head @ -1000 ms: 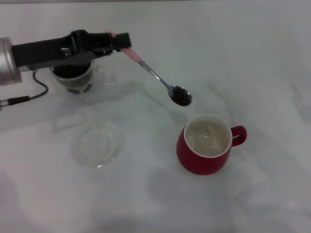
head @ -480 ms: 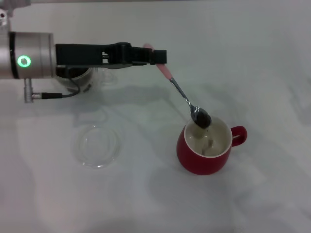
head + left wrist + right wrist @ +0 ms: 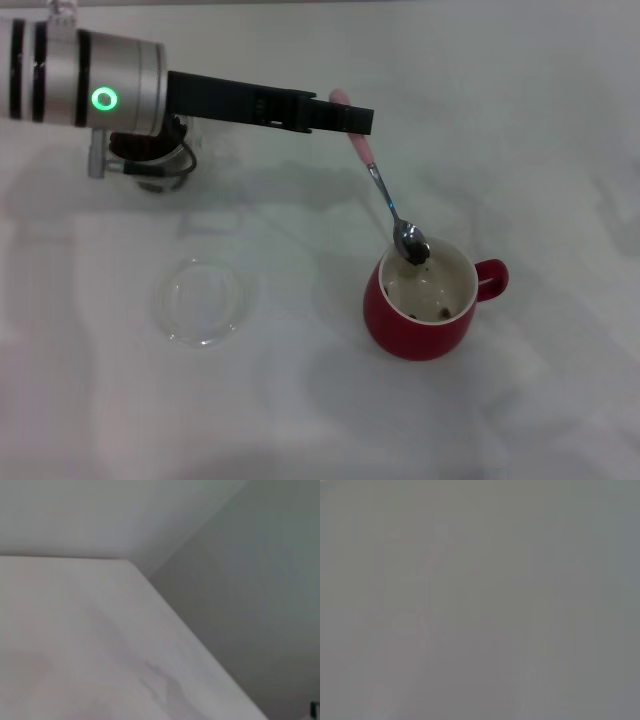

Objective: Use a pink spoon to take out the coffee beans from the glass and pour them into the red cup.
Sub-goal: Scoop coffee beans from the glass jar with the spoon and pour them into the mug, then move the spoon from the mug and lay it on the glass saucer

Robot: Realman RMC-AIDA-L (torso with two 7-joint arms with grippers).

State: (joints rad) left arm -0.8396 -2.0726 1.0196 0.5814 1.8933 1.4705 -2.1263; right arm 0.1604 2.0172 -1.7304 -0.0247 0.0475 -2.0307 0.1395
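Observation:
In the head view my left gripper (image 3: 352, 121) reaches in from the left and is shut on the pink spoon (image 3: 385, 195) by its pink handle. The spoon slopes down to the right, its metal bowl tilted over the far rim of the red cup (image 3: 425, 300). A few dark coffee beans (image 3: 417, 254) cling to the bowl and a few lie on the cup's white inside. The glass (image 3: 150, 155) with beans stands at the back left, mostly hidden behind my left arm. My right gripper is out of view.
A flat clear glass saucer (image 3: 203, 300) lies on the white table (image 3: 320, 400) left of the red cup. The left wrist view shows only bare table and wall; the right wrist view shows a plain grey surface.
My left arm has swung right, carrying the spoon from mid-table to above the red cup. The spoon has tipped and beans have dropped into the cup.

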